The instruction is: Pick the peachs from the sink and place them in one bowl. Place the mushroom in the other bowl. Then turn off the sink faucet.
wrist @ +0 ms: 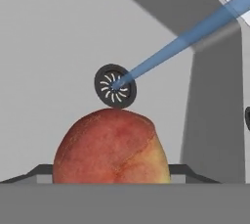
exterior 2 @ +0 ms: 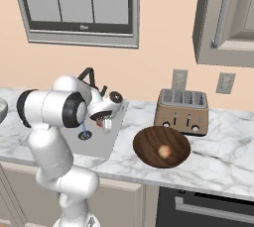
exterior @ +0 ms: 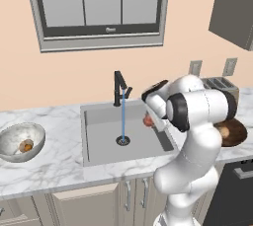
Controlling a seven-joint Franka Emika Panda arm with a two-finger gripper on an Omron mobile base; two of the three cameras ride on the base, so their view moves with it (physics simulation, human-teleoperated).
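Peach (wrist: 111,147) in gripper (exterior: 148,120) — above sink (exterior: 101,143), water running.

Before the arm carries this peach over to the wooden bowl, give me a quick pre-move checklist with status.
1. Peach in the claw: ok; it sits right at the claw in the hand view and shows red at the claw above the sink.
2. Finger contact on both sides: cannot tell, the tips are hidden.
3. Wooden bowl has room: ok, one peach lies in it.
4. Path to that bowl: ok, bare counter between; the toaster stands behind it.
5. Mushroom in the speckled bowl: ok.
6. Faucet off: not ok, water runs into the drain.
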